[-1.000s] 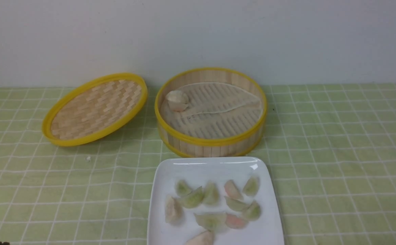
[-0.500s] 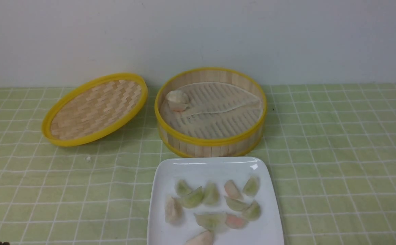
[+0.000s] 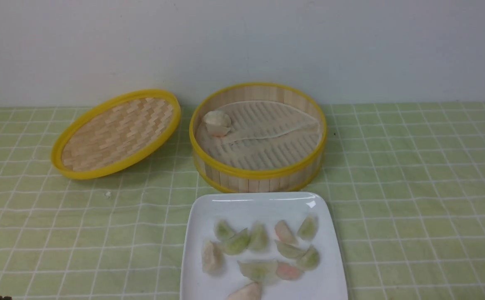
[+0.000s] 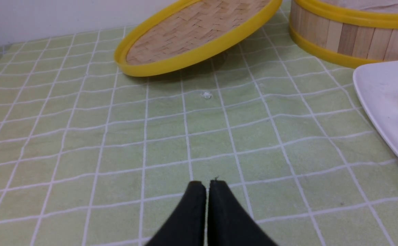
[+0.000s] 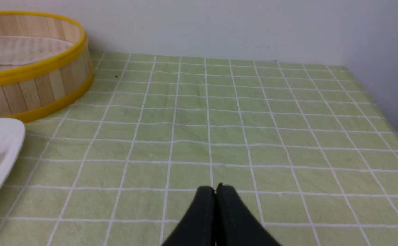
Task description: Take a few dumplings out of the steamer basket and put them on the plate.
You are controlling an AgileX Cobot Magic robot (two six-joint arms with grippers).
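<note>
The steamer basket stands at the back centre with its pale liner sheet and one pale piece at its left inside. The white square plate lies in front of it, holding several pale green and pinkish dumplings. The basket also shows in the left wrist view and the right wrist view; the plate shows in the left wrist view and the right wrist view. My left gripper is shut and empty above the cloth, left of the plate. My right gripper is shut and empty, right of the plate.
The shallow woven lid leans tilted left of the basket and also shows in the left wrist view. A small white crumb lies on the green checked cloth. A wall stands close behind.
</note>
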